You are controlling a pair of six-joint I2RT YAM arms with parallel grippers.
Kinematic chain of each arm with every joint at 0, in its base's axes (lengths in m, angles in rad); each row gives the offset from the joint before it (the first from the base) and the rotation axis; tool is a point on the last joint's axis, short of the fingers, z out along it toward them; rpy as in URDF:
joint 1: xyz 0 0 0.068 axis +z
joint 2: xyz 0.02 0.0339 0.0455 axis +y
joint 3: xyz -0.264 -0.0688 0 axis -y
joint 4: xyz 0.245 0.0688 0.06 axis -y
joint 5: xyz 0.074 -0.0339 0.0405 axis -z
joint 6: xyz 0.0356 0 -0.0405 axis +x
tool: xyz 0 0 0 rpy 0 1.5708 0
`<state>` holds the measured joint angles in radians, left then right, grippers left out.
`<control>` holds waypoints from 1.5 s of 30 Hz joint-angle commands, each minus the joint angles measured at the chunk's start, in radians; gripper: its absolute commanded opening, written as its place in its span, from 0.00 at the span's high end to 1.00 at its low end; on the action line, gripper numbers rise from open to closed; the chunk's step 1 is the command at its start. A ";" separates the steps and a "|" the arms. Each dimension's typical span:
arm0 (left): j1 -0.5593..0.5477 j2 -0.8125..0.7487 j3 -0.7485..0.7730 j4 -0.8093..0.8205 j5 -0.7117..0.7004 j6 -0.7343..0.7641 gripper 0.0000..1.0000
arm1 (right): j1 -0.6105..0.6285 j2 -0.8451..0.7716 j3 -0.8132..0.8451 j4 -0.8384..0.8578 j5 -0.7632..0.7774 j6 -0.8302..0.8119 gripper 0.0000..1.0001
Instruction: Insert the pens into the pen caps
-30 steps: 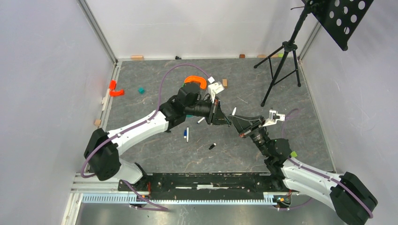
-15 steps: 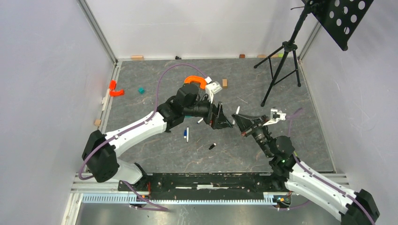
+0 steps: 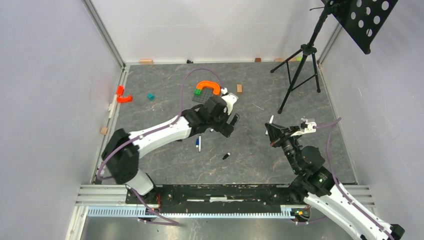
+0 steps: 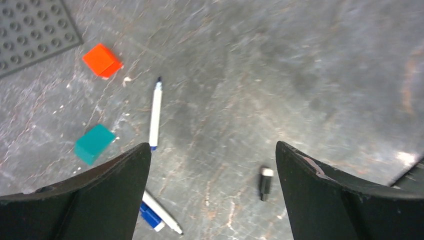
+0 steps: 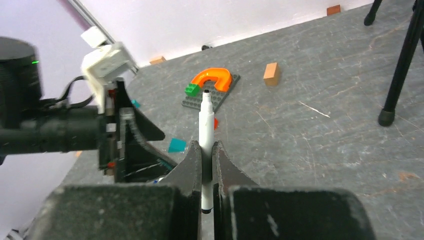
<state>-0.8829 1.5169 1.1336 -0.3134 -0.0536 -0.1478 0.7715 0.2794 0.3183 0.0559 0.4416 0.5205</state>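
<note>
Below left gripper (image 4: 212, 146), spread wide and empty, black cap (image 4: 265, 183) lies flat on table (image 4: 310, 75), close to one finger, left arm nearer; right gripper (image 5: 203, 148) clenches white pen (image 5: 204, 117), well apart.

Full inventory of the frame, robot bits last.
held pen: 1, white, upright in right gripper
loose pens: 2, white, mid table
black cap: 1, table, right of loose pens
blue cap: 1, against one loose pen
baseplate: 1, grey, back of table, carrying orange arch and green brick
teal bricks: 2, table
orange brick: 1, by baseplate
red piece: 1, left edge
wooden blocks: at least four, tan, scattered
tripod stand: 1, black, back right
left gripper: open, empty, over loose pens
right gripper: shut on held pen
</note>
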 commanded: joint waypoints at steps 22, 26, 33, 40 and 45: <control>-0.138 0.107 0.104 -0.377 -0.120 0.115 0.03 | 0.004 0.058 0.191 -0.278 -0.011 -0.069 1.00; -0.151 0.126 0.113 -0.398 -0.129 0.120 0.03 | 0.004 0.072 0.184 -0.280 -0.022 -0.068 1.00; -0.152 0.128 0.111 -0.420 -0.138 0.143 0.03 | 0.005 0.122 0.184 -0.277 -0.042 -0.076 1.00; -0.150 0.199 0.128 -0.401 -0.148 0.146 0.13 | 0.004 0.158 0.159 -0.213 -0.077 -0.072 1.00; -0.154 0.254 0.168 -0.406 -0.002 0.146 0.22 | 0.003 0.138 0.168 -0.250 -0.059 -0.077 1.00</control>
<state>-1.0317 1.7481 1.2446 -0.7277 -0.1680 -0.0357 0.7715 0.4385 0.4679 -0.2192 0.3782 0.4629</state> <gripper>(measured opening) 0.799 0.042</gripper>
